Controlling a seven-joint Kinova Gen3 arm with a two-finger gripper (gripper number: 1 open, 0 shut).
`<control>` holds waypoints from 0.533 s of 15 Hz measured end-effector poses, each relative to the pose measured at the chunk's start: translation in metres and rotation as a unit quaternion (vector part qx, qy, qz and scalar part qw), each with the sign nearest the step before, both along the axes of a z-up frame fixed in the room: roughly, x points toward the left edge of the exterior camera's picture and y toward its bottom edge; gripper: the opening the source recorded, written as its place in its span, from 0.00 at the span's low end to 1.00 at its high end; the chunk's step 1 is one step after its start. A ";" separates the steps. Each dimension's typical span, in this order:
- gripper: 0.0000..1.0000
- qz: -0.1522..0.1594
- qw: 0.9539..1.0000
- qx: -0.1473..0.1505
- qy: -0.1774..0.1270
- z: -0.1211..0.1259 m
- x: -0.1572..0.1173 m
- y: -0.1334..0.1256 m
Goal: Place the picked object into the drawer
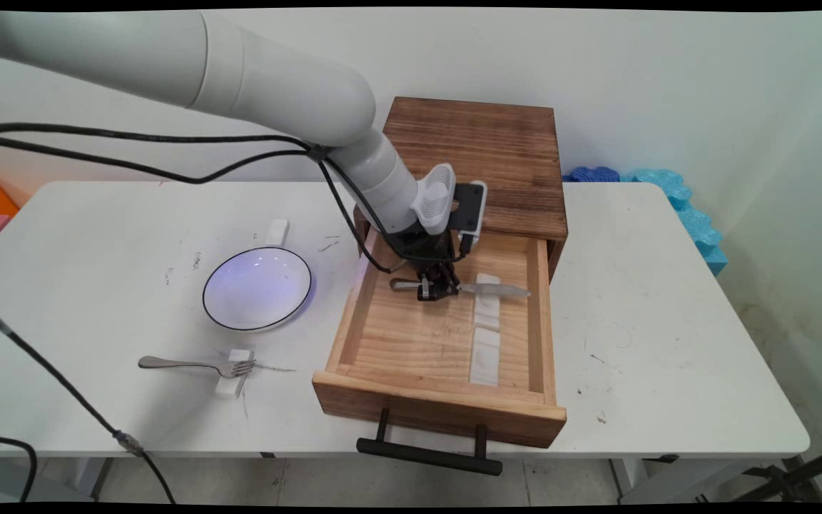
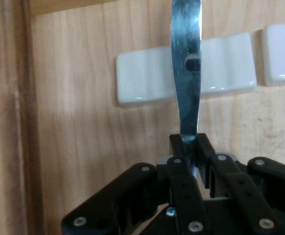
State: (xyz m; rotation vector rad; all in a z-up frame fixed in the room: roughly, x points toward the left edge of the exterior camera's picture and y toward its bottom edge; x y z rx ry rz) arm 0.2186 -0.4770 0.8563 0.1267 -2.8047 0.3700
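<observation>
The end effector (image 1: pixel 437 289) is closed tight on a metal knife (image 1: pixel 486 289), gripping it partway along its length inside the open wooden drawer (image 1: pixel 411 343). In the main view the knife lies roughly level, its handle end sticking out to the left of the fingers and its blade reaching right over the uppermost of the white rests (image 1: pixel 486 330) that run in a line down the drawer's floor. In the hand view the two black fingers (image 2: pixel 181 169) pinch the knife (image 2: pixel 186 78) between them, and the blade runs straight up the picture across a white rest (image 2: pixel 142 81); whether blade and rest touch cannot be told. A second white rest (image 2: pixel 281 51) sits just beside the first.

The drawer is pulled well out of a dark wooden cabinet (image 1: pixel 479 153) that stands at the back of the white counter (image 1: pixel 668 321), and its black handle (image 1: pixel 429 453) juts past the counter's near edge.

Left of the drawer sits a white bowl with a dark rim (image 1: pixel 257 288). Behind the bowl lies a small white block (image 1: pixel 277 231). Nearer the front edge a metal fork (image 1: pixel 197 366) lies with its tines resting on another white block (image 1: pixel 233 372), well apart from the drawer.

Blue foam pieces (image 1: pixel 675 203) lean against the wall at the counter's far right.
</observation>
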 end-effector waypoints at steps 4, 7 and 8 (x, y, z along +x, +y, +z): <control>0.00 -0.009 1.000 0.004 0.000 -0.012 -0.003 0.000; 1.00 -0.015 1.000 0.005 0.001 -0.017 -0.005 0.001; 1.00 -0.017 1.000 0.005 0.001 -0.019 -0.006 0.002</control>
